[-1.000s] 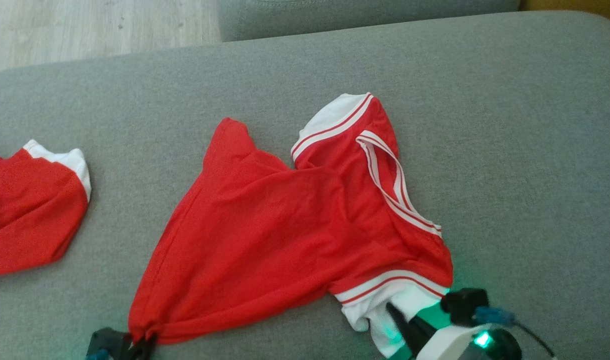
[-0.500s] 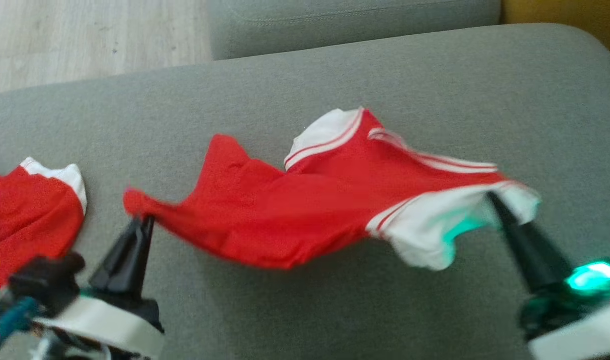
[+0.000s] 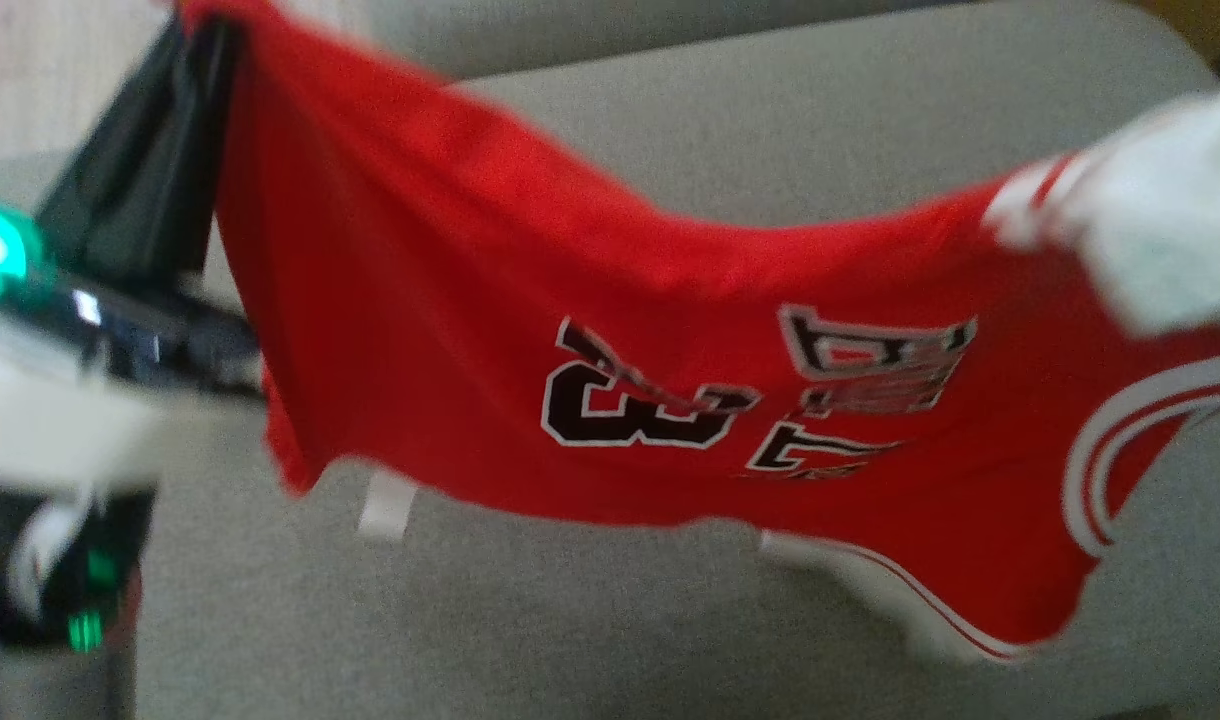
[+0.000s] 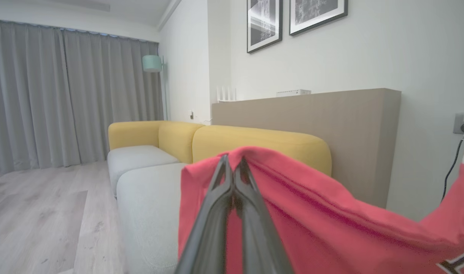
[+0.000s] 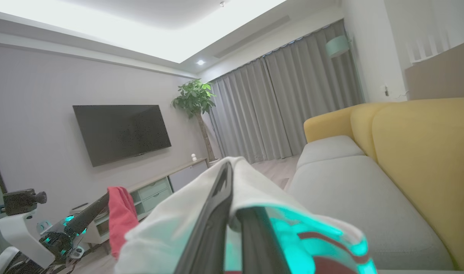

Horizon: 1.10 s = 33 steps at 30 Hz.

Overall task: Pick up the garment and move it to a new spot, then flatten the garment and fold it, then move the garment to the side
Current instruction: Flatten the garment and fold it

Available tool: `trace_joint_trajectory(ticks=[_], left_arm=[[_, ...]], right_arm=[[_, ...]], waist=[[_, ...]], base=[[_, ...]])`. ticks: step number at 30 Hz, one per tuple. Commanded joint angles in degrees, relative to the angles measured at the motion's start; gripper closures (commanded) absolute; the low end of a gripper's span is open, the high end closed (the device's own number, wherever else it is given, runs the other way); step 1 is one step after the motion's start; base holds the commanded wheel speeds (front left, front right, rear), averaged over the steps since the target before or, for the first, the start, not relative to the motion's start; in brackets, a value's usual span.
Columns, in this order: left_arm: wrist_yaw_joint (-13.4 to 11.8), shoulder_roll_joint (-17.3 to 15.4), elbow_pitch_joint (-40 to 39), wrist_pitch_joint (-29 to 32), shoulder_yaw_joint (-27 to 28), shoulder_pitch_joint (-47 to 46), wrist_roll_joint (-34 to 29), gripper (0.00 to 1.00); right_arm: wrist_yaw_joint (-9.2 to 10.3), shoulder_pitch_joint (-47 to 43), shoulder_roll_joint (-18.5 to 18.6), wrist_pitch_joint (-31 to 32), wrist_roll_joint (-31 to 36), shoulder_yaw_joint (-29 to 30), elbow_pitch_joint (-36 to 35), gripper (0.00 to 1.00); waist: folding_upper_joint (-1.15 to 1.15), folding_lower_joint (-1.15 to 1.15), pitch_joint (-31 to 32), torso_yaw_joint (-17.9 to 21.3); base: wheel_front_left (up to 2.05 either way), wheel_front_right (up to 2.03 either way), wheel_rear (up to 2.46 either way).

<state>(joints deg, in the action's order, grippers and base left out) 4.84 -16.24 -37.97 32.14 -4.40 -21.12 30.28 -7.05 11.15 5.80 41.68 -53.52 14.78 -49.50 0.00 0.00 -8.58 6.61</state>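
The garment (image 3: 620, 300) is a red jersey with white trim and black numbers, and it hangs stretched in the air above the grey sofa seat (image 3: 770, 130). My left gripper (image 3: 198, 40) is at the head view's upper left, shut on a red corner of the cloth. In the left wrist view that same gripper (image 4: 232, 161) pinches a red fold (image 4: 312, 220). My right gripper (image 5: 230, 167) is shut on the white sleeve edge (image 5: 171, 220). The white sleeve (image 3: 1160, 220) shows blurred at the head view's right edge.
The grey seat cushion (image 4: 148, 198) lies below the garment, with a yellow backrest (image 4: 255, 140) behind it. Wooden floor (image 4: 38, 213) runs to the left of the sofa. A wall-mounted TV (image 5: 121, 131) and a low cabinet (image 5: 156, 190) stand across the room.
Both grippers have risen and drawn apart, lifting the garment off the cushion so that it hangs spread between them. The right gripper closed on the white sleeve. The head view has shifted.
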Motion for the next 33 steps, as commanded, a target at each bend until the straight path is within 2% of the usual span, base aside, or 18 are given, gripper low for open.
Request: trace_joint_trajectory(ticks=[1, 6, 9, 14, 17, 19, 22, 25, 33], left_arm=[[0.2, -1.9, 0.6, 1.1, 1.6, -5.4, 0.1, 1.00], [0.5, -2.0, 15.9, 0.6, -0.1, -21.2, -2.6, 1.00], [0.4, -0.3, 27.5, -4.0, -1.3, -32.7, -5.6, 1.00], [-0.3, 2.2, 47.9, -17.0, -2.7, -49.6, -11.8, 1.00], [0.0, 3.4, 58.1, -25.2, -3.4, -56.5, -13.6, 1.00], [0.2, 3.4, 63.5, -30.4, -4.2, -58.8, -15.1, 1.00], [1.1, 3.8, 69.3, -36.8, -5.1, -59.3, -15.1, 1.00], [1.9, 3.4, 72.8, -41.0, -6.8, -55.7, -14.6, 1.00], [2.6, 1.7, 72.9, -45.5, -13.4, -33.9, -11.1, 1.00]], right_arm=[[-0.44, 5.5, -0.1, 2.0, 0.0, -0.1, 0.9, 1.00], [-0.44, 26.0, -1.9, 7.5, 6.8, 1.0, 17.1, 1.00], [-0.44, 39.4, -2.7, 6.0, 13.3, 1.7, 28.4, 1.00], [-0.44, 59.3, -2.9, -7.2, 19.8, 5.0, 51.7, 1.00], [-0.44, 67.0, -2.9, -15.8, 24.4, 6.3, 63.0, 1.00], [-0.44, 69.9, -2.9, -20.4, 24.9, 6.4, 68.3, 1.00], [-0.44, 69.6, -2.9, -24.0, 22.9, 4.3, 72.4, 1.00], [-0.44, 63.7, -2.9, -24.7, 21.0, 1.9, 72.6, 1.00], [-0.44, 33.0, -2.9, -21.7, 16.1, -0.9, 64.7, 1.00]], waist=[[0.00, 0.00, -2.4, 0.4], [0.00, 0.00, -8.3, 0.5], [0.00, 0.00, -12.3, 0.3], [0.00, 0.00, -15.6, 0.1], [0.00, 0.00, -16.3, 0.1], [0.00, 0.00, -16.2, 0.1], [0.00, 0.00, -15.9, 0.3], [0.00, 0.00, -15.3, 0.6], [0.00, 0.00, -13.2, 0.0]], base=[[0.00, 0.00, 0.00], [0.00, 0.00, 0.00], [0.00, 0.00, 0.00], [0.00, 0.00, 0.00], [0.00, 0.00, 0.00], [0.00, 0.00, 0.00], [0.00, 0.00, 0.00], [0.00, 0.00, 0.00], [0.00, 0.00, 0.00]])
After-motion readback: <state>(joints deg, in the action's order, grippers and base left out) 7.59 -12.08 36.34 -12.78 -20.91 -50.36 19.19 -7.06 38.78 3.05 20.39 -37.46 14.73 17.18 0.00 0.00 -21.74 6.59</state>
